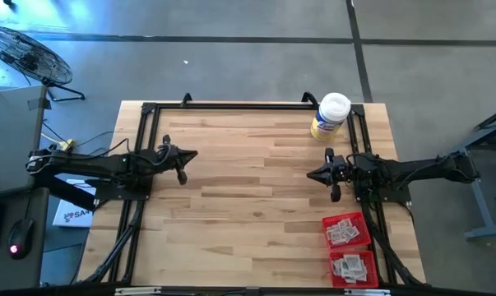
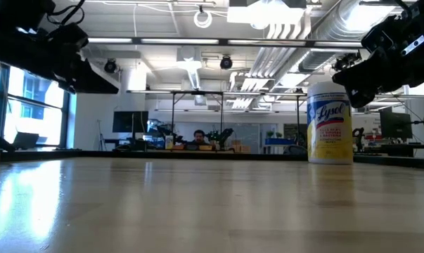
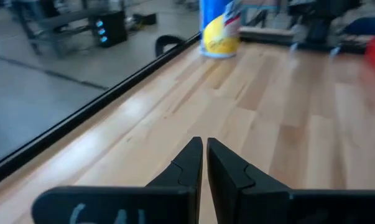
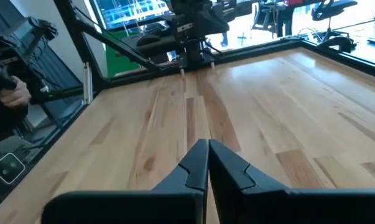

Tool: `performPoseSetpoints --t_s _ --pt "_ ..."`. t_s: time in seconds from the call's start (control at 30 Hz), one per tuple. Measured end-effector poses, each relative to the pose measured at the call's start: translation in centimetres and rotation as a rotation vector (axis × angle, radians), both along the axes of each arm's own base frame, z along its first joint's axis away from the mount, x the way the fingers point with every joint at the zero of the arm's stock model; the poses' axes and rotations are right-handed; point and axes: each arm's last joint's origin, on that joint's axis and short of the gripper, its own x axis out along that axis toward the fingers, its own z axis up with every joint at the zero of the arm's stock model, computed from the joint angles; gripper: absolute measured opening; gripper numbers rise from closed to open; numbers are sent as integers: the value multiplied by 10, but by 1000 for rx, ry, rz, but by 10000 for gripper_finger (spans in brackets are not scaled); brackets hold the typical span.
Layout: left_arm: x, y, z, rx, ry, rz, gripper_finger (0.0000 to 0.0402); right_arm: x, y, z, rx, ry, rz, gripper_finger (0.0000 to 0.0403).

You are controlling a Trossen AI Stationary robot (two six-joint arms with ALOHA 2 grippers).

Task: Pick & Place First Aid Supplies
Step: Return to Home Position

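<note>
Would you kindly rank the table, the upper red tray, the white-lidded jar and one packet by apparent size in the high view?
1. Wooden table.
2. Upper red tray and white-lidded jar: roughly alike; the jar rises toward the camera, so unranked.
3. One packet in that tray.

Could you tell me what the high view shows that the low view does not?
Only the high view shows two red plastic trays of small white-grey flat packets at the table's right edge, plus the left tool and right tool pointing at each other. Only the low view shows the room behind, with a person far off. Both show the pale wooden table, the yellow white-lidded jar and both dark arms.
</note>
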Motion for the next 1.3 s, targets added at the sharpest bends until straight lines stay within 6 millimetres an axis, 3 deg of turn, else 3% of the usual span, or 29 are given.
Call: performPoseSetpoints --t_s 0.3,0.47,0.53,0.9,1.3 --pt "-17 -3 -18 -20 -152 -126 21 0 0 0 0 -1 0 5" --pt "-22 -14 -5 12 -288 -509 21 0 0 0 0 -1 1 3" --pt "-24 -16 0 43 -333 -561 21 0 0 0 0 0 2 2" --pt "-24 -9 -13 131 -171 -352 21 0 0 0 -1 -1 1 7" --pt "-25 -9 -11 126 -158 -346 21 0 0 0 -1 -1 1 5"
